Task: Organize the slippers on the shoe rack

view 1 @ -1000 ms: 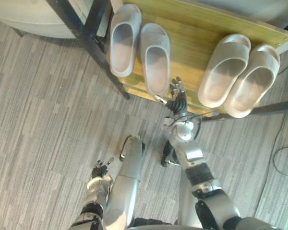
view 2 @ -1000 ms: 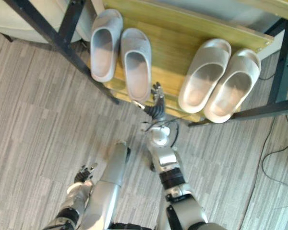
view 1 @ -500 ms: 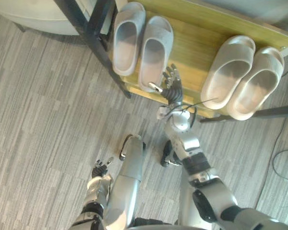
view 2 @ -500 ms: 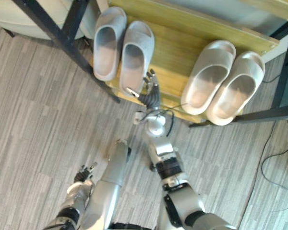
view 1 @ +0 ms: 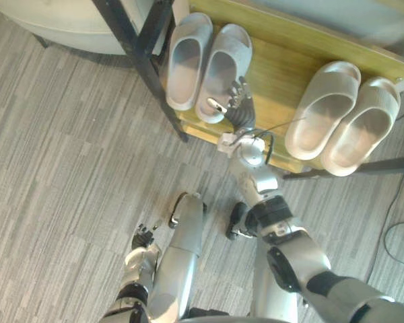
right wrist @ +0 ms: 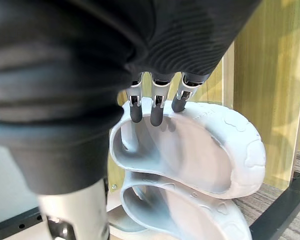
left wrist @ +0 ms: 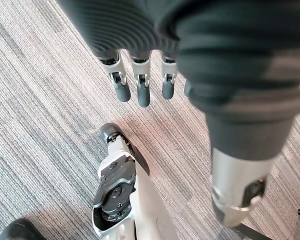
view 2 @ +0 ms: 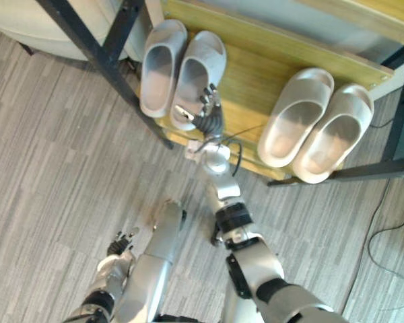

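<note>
Right hand (view 1: 240, 111) has shifted left, its straight fingers touching the inner grey slipper (view 1: 229, 54).

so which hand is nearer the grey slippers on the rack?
Right. The right hand is at the heel end of the grey slippers, fingers at one's rim. The left hand hangs low over the carpet, far from the shoe rack.

Count of items on inspection:
- Slippers: four in total.
- By colour: two grey slippers (view 1: 185, 64), side by side as one pair; two beige slippers (view 1: 323, 108), side by side as second pair.
- Wooden shoe rack shelf (view 1: 276, 60): one, carrying all four.
- Robot hands: two, namely right hand (view 1: 239, 108) and left hand (view 1: 143, 237).
- Pale rounded object (view 1: 60, 27) beside rack: one.
</note>
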